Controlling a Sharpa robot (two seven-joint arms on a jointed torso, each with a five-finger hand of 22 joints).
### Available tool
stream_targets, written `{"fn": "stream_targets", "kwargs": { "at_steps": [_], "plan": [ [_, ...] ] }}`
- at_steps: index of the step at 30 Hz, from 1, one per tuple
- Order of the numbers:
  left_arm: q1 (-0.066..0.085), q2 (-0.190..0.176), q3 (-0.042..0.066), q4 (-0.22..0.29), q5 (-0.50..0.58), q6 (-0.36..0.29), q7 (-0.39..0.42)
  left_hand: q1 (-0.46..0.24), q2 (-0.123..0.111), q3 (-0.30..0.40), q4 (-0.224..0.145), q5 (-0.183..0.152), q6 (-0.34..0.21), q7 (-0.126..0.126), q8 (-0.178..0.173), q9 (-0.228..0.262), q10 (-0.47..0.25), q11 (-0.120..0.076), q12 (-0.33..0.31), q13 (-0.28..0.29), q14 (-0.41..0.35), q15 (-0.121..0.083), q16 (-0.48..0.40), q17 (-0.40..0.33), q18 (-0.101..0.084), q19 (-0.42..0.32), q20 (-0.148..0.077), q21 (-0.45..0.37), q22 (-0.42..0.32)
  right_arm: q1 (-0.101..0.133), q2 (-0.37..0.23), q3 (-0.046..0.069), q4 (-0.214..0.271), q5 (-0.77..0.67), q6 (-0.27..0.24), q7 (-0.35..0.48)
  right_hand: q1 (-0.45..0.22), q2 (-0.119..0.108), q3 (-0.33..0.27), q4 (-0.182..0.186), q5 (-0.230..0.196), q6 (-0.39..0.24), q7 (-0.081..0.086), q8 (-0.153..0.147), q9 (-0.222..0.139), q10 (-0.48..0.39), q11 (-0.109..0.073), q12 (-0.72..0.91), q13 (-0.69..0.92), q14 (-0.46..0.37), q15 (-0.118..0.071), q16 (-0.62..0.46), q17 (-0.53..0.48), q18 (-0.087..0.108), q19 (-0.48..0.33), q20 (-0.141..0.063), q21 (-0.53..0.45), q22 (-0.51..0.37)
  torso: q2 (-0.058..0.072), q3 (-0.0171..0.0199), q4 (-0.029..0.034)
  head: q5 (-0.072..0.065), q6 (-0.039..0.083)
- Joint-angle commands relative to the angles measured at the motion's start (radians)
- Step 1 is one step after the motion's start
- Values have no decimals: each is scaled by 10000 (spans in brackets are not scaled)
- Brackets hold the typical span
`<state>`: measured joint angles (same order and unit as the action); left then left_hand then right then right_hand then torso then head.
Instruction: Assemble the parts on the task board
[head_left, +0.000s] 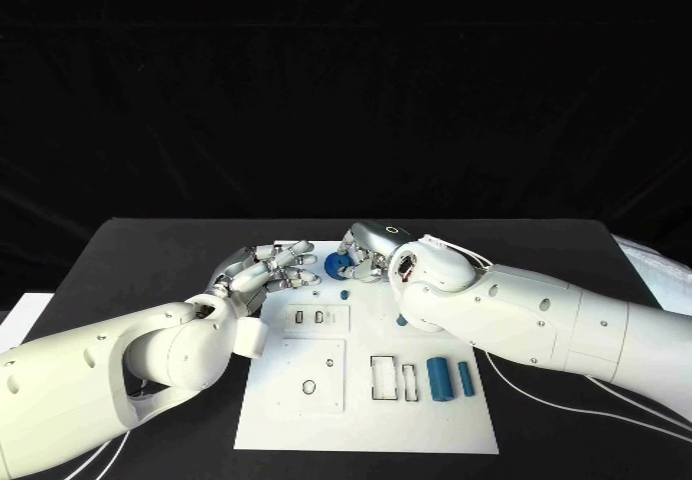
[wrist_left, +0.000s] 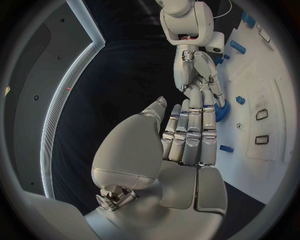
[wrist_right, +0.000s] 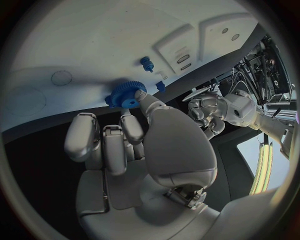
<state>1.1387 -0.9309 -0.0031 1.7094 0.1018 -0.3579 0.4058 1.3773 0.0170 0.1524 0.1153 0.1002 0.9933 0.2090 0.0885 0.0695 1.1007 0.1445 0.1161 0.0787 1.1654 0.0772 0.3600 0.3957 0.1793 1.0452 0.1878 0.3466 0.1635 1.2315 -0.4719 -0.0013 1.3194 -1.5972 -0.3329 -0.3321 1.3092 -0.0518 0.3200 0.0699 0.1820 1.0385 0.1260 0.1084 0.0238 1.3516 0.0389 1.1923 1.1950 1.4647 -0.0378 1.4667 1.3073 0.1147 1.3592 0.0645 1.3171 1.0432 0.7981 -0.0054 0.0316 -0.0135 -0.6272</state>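
one white task board (head_left: 368, 415) lies at the lower centre of the head view. two blue cylinders (head_left: 438, 379) lie side by side at its lower right, the second (head_left: 466, 377) thinner. one blue toothed gear (wrist_right: 128, 93) sits at the board's upper edge, centre of the head view. one small blue peg (head_left: 343, 294) stands just below it. two hands: left hand (head_left: 271, 267), right hand (head_left: 372, 245).

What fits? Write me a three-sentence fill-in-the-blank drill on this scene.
The right hand pinches a blue ____ at the task board's far edge.
The left hand holds ____.
Two blue cylinders lie on the board near the ____ arm.
Missing: gear; nothing; right.
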Motion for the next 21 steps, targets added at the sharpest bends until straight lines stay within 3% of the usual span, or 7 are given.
{"fn": "stream_targets", "kwargs": {
  "at_steps": [1, 7, 10, 14, 21],
  "plan": [
    [9, 14, 9, 2, 15, 201, 154, 83, 8, 13, -30, 44, -13, 10, -2, 14, -78, -4, 48, -16, -57, 19, -34, -12, 20, -89, -12, -24, -10, -49, 57, -29, -99, -141, 124, -228, -105, -49, 104, 48, 64, -223, 88, -149, 745, -148, 44, -225, -161, 672, 37, 13, 411, -145, -58, 34, 14, -45, 1, 7, -14, 15, -3],
    [9, 12, 10, 0, 17, 208, 147, 83, 8, 13, -30, 44, -13, 10, -2, 14, -78, -4, 48, -16, -57, 19, -34, -12, 20, -89, -12, -24, -10, -59, 132, -38, -193, -106, 152, -168, -362, -368, -10, 117, 73, -664, 223, -407, 643, -737, 173, -1152, -975, 671, 148, 45, 502, -125, -150, 134, -65, -173, -1, 8, -9, 10, -6],
    [9, 12, 10, 2, 17, 213, 142, 83, 8, 13, -30, 44, -13, 10, -2, 14, -78, -4, 48, -16, -57, 19, -34, -12, 20, -89, -12, -24, -10, -60, 171, -47, -238, -59, 145, -100, -565, -571, -262, 225, 4, -1366, 348, -488, 481, -1053, 292, -1631, -1399, 670, 249, 57, 538, -118, -193, 220, -99, -223, 2, 12, -7, 23, -11],
    [9, 11, 10, 4, 18, 215, 136, 83, 8, 13, -30, 44, -13, 10, -2, 14, -78, -4, 48, -16, -57, 19, -34, -12, 20, -89, -12, -24, -10, -61, 183, -57, -261, -12, 112, -31, -727, -659, -607, 415, 7, -2047, 459, -495, 406, -1253, 398, -1903, -1663, 666, 345, 66, 560, -107, -222, 318, -114, -251, -1, 12, -10, 29, -13],
    [9, 15, 10, 8, 19, 208, 129, 83, 8, 13, -30, 44, -13, 10, -2, 14, -78, -4, 48, -16, -57, 19, -34, -12, 20, -89, -12, -24, -10, -74, 99, -62, -185, 19, 49, 88, -722, -628, -815, 524, 42, -1627, 414, -374, 484, -1233, 373, -1856, -1648, 662, 341, 63, 557, -103, -221, 338, -98, -230, 4, 12, -12, 27, -9]
  ]
}}
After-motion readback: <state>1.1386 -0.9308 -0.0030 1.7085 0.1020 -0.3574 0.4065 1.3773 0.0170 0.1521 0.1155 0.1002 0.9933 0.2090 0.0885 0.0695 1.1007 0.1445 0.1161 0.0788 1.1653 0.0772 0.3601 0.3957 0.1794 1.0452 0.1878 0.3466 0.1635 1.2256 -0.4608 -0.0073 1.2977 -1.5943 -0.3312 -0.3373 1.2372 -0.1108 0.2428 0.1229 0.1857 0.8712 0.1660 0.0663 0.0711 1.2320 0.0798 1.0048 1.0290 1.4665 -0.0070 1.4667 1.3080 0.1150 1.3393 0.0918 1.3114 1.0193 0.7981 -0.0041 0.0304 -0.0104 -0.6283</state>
